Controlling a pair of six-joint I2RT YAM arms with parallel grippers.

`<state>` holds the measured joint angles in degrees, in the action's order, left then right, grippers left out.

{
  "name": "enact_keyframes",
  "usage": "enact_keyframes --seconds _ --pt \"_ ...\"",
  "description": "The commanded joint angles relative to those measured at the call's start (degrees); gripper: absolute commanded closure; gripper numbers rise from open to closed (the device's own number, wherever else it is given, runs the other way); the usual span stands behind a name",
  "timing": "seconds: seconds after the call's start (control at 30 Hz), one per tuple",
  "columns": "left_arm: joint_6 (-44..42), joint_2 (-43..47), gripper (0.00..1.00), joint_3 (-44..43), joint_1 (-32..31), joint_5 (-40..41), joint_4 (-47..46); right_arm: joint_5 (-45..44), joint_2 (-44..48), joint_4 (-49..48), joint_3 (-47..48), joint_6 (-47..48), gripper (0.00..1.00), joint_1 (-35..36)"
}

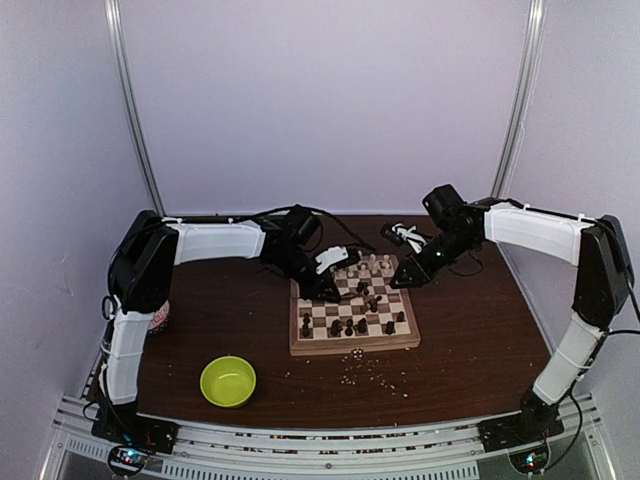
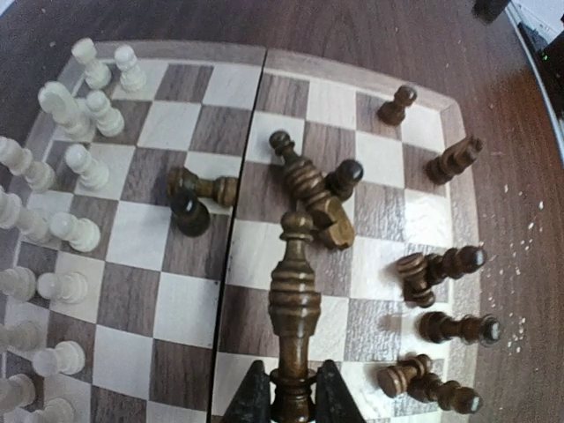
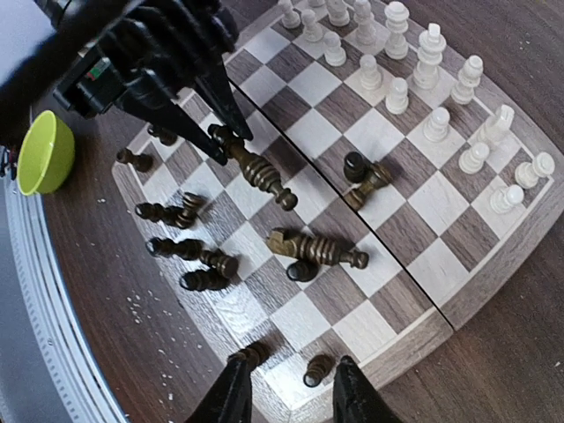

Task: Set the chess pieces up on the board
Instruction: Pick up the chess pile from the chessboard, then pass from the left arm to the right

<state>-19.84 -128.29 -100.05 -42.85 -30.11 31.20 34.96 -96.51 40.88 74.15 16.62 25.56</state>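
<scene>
The board (image 1: 352,346) lies mid-table. My left gripper (image 2: 293,394) is shut on the base of a tall dark brown piece (image 2: 295,291), which it holds over the board's middle; the right wrist view shows that gripper (image 3: 218,130) and the piece (image 3: 257,169) tilted. Several dark pieces lie toppled, among them a big one (image 3: 317,248) and a cluster (image 2: 441,326). The pale pieces (image 3: 414,79) stand in rows along the far side. My right gripper (image 3: 291,368) hangs open over the board's corner, with a dark pawn (image 3: 317,370) standing below, between its fingers.
A lime-green bowl (image 1: 228,381) sits on the table at the front left of the board. Pale crumbs (image 1: 372,376) are scattered in front of the board. A cup (image 1: 158,318) stands by the left arm.
</scene>
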Motion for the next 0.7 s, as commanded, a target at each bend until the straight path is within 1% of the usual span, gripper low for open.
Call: enact_keyframes --seconds 0.0,0.17,0.3,0.4,0.67 --pt "5.65 7.04 0.84 2.81 0.06 -3.09 -8.27 7.38 -4.42 4.15 5.82 -3.44 0.65 -0.63" --pt "9.77 10.24 0.84 5.22 0.0 -3.97 -12.74 17.56 -9.5 6.39 11.72 -8.2 0.62 -1.43" --pt "11.34 11.11 0.84 5.95 0.05 -4.12 -14.08 23.21 -11.12 3.9 13.21 -12.99 0.58 -1.48" --pt "12.18 11.55 0.83 6.41 -0.01 -4.35 -15.03 25.26 -11.86 1.49 13.32 -16.43 0.56 -1.51" --pt "12.54 11.56 0.84 6.36 -0.3 -4.43 -15.55 27.08 -12.55 -2.28 12.45 -20.02 0.56 -1.48"
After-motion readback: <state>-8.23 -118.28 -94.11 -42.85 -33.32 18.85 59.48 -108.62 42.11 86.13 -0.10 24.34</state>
